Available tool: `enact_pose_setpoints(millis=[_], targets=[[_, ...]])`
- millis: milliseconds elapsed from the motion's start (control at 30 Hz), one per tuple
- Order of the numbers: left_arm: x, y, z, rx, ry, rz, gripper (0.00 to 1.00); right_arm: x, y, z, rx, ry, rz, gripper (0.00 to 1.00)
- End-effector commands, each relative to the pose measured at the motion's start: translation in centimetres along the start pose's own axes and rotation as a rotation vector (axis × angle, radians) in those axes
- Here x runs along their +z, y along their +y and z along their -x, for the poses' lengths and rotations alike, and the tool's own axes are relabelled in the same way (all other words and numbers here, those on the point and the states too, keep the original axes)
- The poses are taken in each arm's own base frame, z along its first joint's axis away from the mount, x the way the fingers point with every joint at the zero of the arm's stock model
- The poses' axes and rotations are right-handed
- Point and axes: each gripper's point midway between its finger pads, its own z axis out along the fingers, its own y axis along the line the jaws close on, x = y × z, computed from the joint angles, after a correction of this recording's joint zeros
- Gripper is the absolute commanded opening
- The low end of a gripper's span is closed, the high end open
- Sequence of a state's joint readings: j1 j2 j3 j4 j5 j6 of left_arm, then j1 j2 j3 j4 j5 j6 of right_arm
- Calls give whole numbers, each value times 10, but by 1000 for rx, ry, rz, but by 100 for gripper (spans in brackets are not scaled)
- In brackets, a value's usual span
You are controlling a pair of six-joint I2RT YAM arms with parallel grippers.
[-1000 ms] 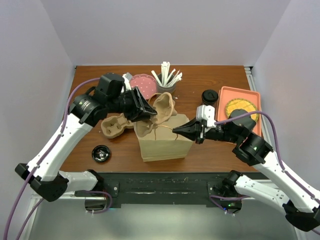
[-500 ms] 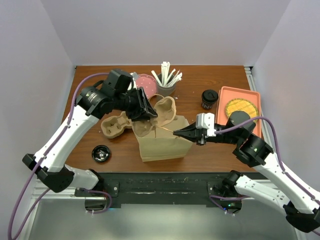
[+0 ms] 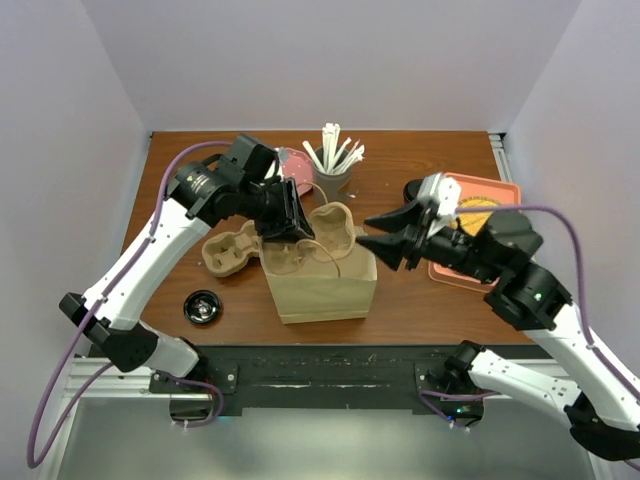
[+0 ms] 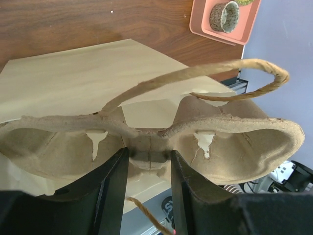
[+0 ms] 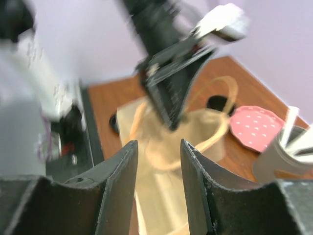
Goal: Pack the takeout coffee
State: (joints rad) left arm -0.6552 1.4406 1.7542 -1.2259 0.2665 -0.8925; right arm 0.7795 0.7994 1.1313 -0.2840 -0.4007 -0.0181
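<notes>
My left gripper is shut on the middle rib of a brown pulp cup carrier, held at the mouth of an upright brown paper bag. In the left wrist view the fingers pinch the carrier above the bag and its twine handle. My right gripper is open and empty, raised to the right of the bag. The right wrist view is blurred and shows its jaws spread over the bag. The takeout coffee is mostly hidden behind the right gripper; only a dark lid edge shows.
A second pulp carrier lies left of the bag. A loose black lid sits near the front left. A pink dotted plate and a cup of stirrers stand at the back. An orange tray is at the right.
My right gripper let go of the bag's handle, opened, and drew back up to the right. The bag now stands upright. My left gripper kept the carrier at the bag's mouth.
</notes>
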Motion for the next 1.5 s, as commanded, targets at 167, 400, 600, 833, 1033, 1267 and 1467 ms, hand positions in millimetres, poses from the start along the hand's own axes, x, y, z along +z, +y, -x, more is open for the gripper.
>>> enact_pose_setpoints(millis=[167,400,600,833,1033,1267,1467], targets=[[-5,-3,-10,62,75,-8,20,-32,-67,-39,456,187,-586,41],[-7,-7,-16,74,115,-31,20,-31,-62,-75,483,327,-582,42],[-6,-7,-20,65,134,-36,20,-18,-50,-57,498,269,-485,42],[-4,-8,-15,71,117,-26,21,-28,-56,-56,505,291,-548,41],[-12,-28,2,107,55,-89,29,-40,-64,-56,500,305,-623,41],[-28,-55,30,119,-60,-153,46,-38,-66,-71,497,404,-644,47],[-47,-8,38,83,-162,-11,51,-33,-71,-91,489,536,-671,50]])
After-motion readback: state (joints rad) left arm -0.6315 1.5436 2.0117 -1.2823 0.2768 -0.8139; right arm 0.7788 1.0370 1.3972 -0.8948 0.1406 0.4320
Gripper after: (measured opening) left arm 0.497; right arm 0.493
